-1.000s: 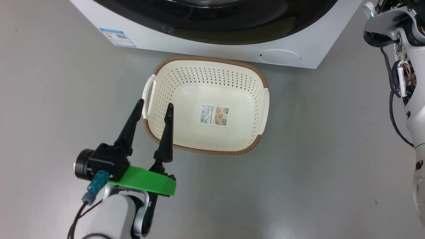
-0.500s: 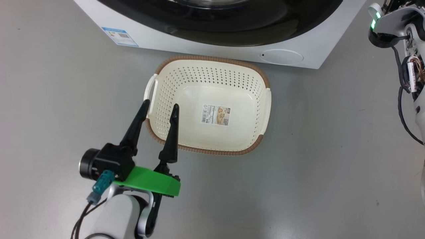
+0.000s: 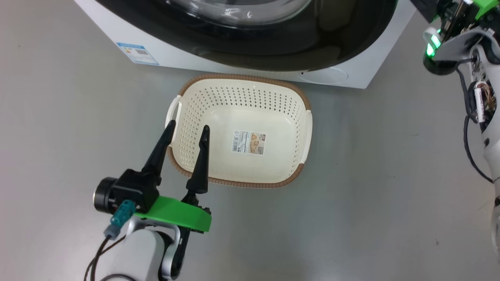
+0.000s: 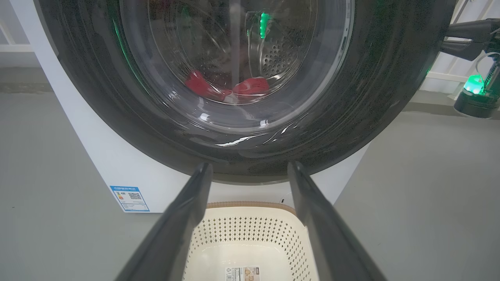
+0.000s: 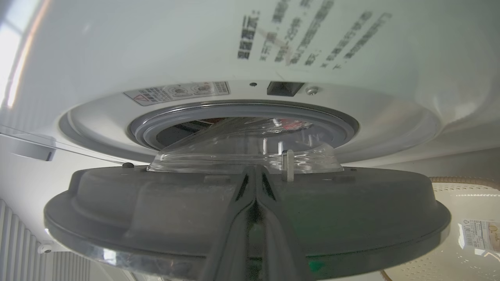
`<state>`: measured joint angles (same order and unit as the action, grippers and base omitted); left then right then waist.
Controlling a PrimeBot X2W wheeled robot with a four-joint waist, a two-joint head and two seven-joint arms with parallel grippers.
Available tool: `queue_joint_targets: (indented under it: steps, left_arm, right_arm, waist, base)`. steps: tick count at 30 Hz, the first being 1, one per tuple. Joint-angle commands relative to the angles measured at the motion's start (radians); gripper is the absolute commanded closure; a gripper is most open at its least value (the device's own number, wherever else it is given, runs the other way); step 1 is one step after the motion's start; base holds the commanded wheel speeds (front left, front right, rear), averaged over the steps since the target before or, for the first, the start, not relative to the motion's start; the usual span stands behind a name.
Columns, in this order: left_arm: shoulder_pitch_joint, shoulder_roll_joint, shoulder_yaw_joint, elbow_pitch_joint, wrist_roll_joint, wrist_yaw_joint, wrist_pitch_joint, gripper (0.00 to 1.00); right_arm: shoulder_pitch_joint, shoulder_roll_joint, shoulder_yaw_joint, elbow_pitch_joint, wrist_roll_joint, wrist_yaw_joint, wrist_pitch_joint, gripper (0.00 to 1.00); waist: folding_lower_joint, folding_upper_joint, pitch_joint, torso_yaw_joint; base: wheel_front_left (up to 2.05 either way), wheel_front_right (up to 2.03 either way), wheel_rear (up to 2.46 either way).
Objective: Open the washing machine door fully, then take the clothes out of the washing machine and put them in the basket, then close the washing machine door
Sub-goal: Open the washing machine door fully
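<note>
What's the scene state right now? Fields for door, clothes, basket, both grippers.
door: washing machine door ajar, its glass bowl partly out of the washing machine
clothes: red clothes inside, seen through the glass
basket: basket on the floor before the machine, no clothes in it
left: left gripper fingers open, above the basket's left edge
right: right gripper fingers shut together, tips at the door's inner side
</note>
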<state>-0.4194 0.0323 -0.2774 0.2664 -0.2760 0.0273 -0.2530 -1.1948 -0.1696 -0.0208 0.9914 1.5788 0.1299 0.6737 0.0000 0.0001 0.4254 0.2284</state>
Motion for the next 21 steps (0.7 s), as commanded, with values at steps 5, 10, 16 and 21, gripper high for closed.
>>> queue_joint_targets:
  steps: [5, 10, 16, 21]
  left_arm:
    - [0.003, 0.018, 0.031, -0.006, -0.001, 0.005, -0.009, 0.00]
    - [0.025, 0.018, 0.034, 0.009, 0.000, 0.005, -0.009, 0.00]
    - [0.043, 0.018, 0.030, 0.022, 0.001, 0.005, -0.009, 0.00]
    - [0.047, 0.018, 0.026, 0.034, 0.002, 0.002, -0.009, 0.00]
  right_arm:
    - [0.060, 0.040, 0.013, -0.047, 0.021, 0.001, 0.047, 1.00]
    - [0.121, 0.053, 0.022, -0.072, 0.023, 0.001, 0.075, 1.00]
    - [0.176, 0.063, 0.017, -0.093, 0.032, 0.001, 0.088, 1.00]
    - [0.203, 0.068, 0.013, -0.099, 0.033, 0.001, 0.085, 1.00]
  waist:
    - [0.0000, -0.0001, -0.036, -0.012]
    - [0.0000, -0.0001, -0.076, -0.021]
    - [0.0000, -0.0001, -0.110, -0.024]
    - [0.0000, -0.0001, -0.124, -0.022]
  base:
    - [0.00, 0.00, 0.00]
    - [0.00, 0.00, 0.00]
    - [0.00, 0.00, 0.00]
    - [0.00, 0.00, 0.00]
